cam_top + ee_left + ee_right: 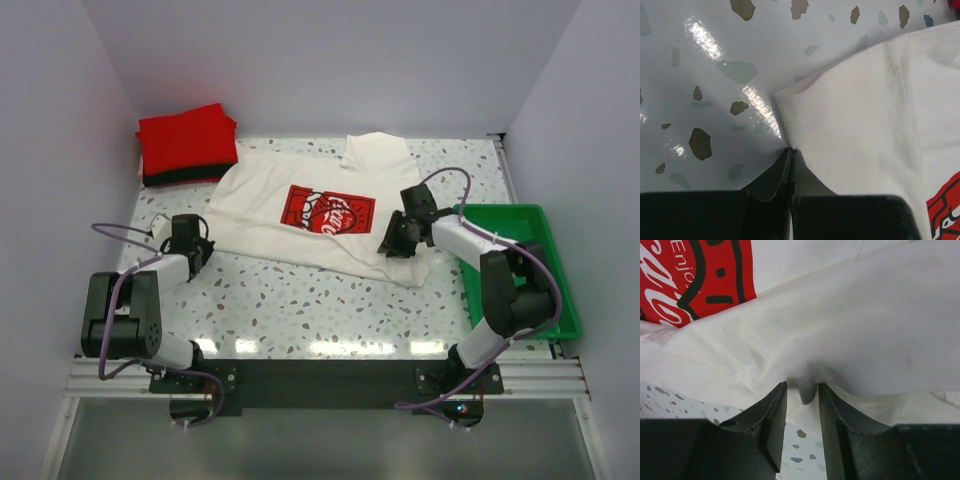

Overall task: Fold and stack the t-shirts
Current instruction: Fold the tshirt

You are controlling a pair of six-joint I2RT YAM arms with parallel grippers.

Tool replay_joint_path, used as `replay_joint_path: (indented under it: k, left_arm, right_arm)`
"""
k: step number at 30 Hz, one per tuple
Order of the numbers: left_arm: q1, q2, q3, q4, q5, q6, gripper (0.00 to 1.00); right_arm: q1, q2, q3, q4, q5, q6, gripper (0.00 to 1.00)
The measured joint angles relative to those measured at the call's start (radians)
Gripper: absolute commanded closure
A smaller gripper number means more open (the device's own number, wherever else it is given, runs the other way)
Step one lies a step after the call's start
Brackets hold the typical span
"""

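The cream-white t-shirt [262, 205] with a red chest print [327, 211] lies spread on the table, its front part folded over. My left gripper [194, 246] is at its left edge. In the left wrist view the gripper [791, 150] is shut on the edge of the shirt [855, 115]. My right gripper [392, 246] is at the shirt's lower right corner. In the right wrist view the gripper [801, 387] has its jaws slightly apart, with a small fold of the shirt [850, 330] between them. A folded red shirt [187, 140] lies on a folded black one [180, 179] at the back left.
A green plastic tray [556, 262] stands at the right edge, close beside the right arm. White walls enclose the speckled table [300, 300] on three sides.
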Motion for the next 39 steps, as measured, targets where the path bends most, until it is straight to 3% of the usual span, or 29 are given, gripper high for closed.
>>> replay_joint_path:
  k: [4, 9, 24, 29, 35, 38, 39]
  left_arm:
    - [0.0, 0.0, 0.0, 0.0, 0.0, 0.0, 1.0]
    - [0.0, 0.0, 0.0, -0.001, 0.0, 0.001, 1.0]
    - [0.0, 0.0, 0.0, -0.001, 0.001, 0.002, 1.0]
    - [0.0, 0.0, 0.0, -0.001, 0.002, 0.002, 1.0]
    - [0.0, 0.0, 0.0, -0.001, 0.008, 0.003, 1.0]
    - [0.0, 0.0, 0.0, -0.001, 0.014, 0.005, 1.0]
    - [0.0, 0.0, 0.0, -0.001, 0.017, 0.005, 1.0]
  right_arm:
    - [0.0, 0.01, 0.0, -0.001, 0.002, -0.01, 0.59]
    - [0.0, 0.017, 0.001, -0.021, 0.044, -0.034, 0.6]
    - [0.0, 0.045, 0.078, -0.054, 0.079, -0.059, 1.0]
    - [0.0, 0.117, 0.164, -0.08, 0.078, -0.06, 1.0]
    - [-0.01, 0.261, 0.38, -0.132, 0.076, -0.063, 0.96]
    - [-0.018, 0.339, 0.513, -0.164, 0.071, -0.066, 0.82]
    - [-0.018, 0.358, 0.547, -0.175, 0.069, -0.069, 0.71]
